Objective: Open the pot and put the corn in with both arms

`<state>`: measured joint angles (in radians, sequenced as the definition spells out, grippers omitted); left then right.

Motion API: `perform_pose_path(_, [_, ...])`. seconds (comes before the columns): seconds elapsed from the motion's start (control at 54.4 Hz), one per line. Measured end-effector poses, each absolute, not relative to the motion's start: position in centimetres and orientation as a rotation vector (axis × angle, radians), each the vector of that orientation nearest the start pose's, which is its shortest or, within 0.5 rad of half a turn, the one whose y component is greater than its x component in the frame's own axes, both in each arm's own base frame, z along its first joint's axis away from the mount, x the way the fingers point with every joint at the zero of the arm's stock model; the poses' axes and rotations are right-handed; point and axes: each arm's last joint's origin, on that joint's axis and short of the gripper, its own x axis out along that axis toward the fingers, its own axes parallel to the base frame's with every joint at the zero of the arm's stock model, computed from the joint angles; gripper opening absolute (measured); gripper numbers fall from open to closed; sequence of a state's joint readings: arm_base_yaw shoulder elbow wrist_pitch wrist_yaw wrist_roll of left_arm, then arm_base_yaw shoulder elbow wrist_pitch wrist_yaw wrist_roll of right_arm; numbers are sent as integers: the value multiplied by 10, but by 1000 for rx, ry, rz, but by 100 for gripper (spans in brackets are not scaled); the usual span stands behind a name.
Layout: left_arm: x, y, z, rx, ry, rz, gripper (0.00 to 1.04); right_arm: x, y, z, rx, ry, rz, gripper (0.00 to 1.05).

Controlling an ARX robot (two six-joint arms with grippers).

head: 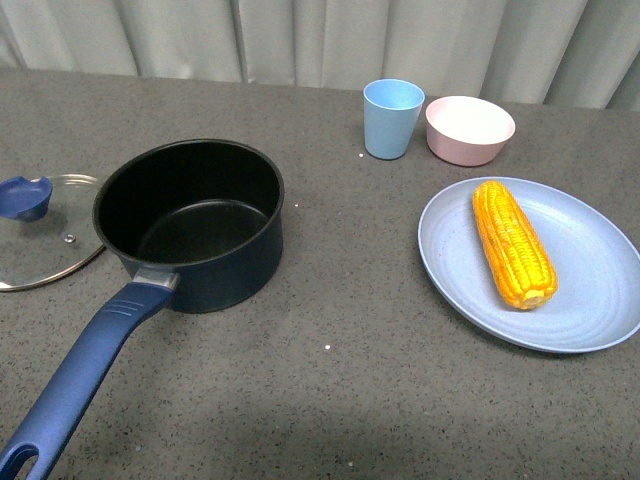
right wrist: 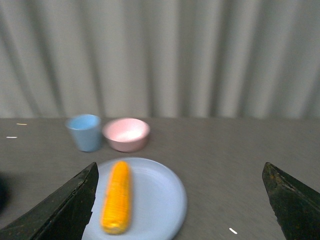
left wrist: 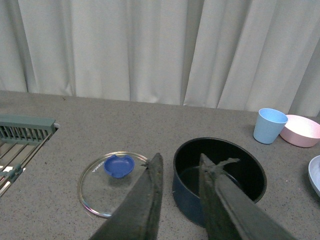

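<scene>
Well, I am holding my left gripper (left wrist: 180, 159) a little bit open, and its two fingers are gripping nothing. The pot (left wrist: 247, 176) is sitting on the gray table (left wrist: 75, 115) just past my left fingertips, with its lid off. The glass lid (left wrist: 97, 192) is lying flat just beside the pot, out past the other fingertip, with its blue knob (left wrist: 119, 165) pointing up. A tiny word is showing on the glass near the knob, but it is too small for me to read. In the front view, the pot's long blue handle (head: 85, 370) is pointing back toward me.

I am holding my right gripper (right wrist: 179, 170) wide open, and nothing is sitting between its fingers either. This picture is looking blurry. The corn (right wrist: 116, 196) is lying on a light blue plate (right wrist: 157, 200) just past my right fingertips, closer to one finger than the other. It is lying well apart from the pot. Farther out past the plate, a light blue cup (right wrist: 85, 132) and a pink bowl (right wrist: 126, 134) are standing side by side. A pale curtain (right wrist: 200, 55) is hanging behind them.
</scene>
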<state>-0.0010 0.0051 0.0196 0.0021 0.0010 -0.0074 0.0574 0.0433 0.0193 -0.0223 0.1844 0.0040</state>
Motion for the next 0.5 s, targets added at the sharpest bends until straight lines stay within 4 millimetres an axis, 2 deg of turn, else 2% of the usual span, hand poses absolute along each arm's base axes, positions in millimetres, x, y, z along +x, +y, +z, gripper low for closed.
perform_pose_path(0.092, [97,0,170,-7,-17,1,51,108,1,163,-47,146,-388,96])
perform_pose_path(0.129, [97,0,170,-7,-17,0,58,115,-1,163,-49,171,-407,96])
perform_pose_path(0.165, [97,0,170,-7,-17,-1,69,127,-3,166,-31,204,-383,96])
perform_pose_path(0.331, [97,0,170,-7,-17,-1,98,184,-6,170,29,352,-204,96])
perform_pose_path(0.368, [97,0,170,-6,-17,0,100,199,-4,166,38,425,-162,96])
perform_pose_path(0.496, [97,0,170,-5,-17,-1,98,249,4,144,78,675,-17,96])
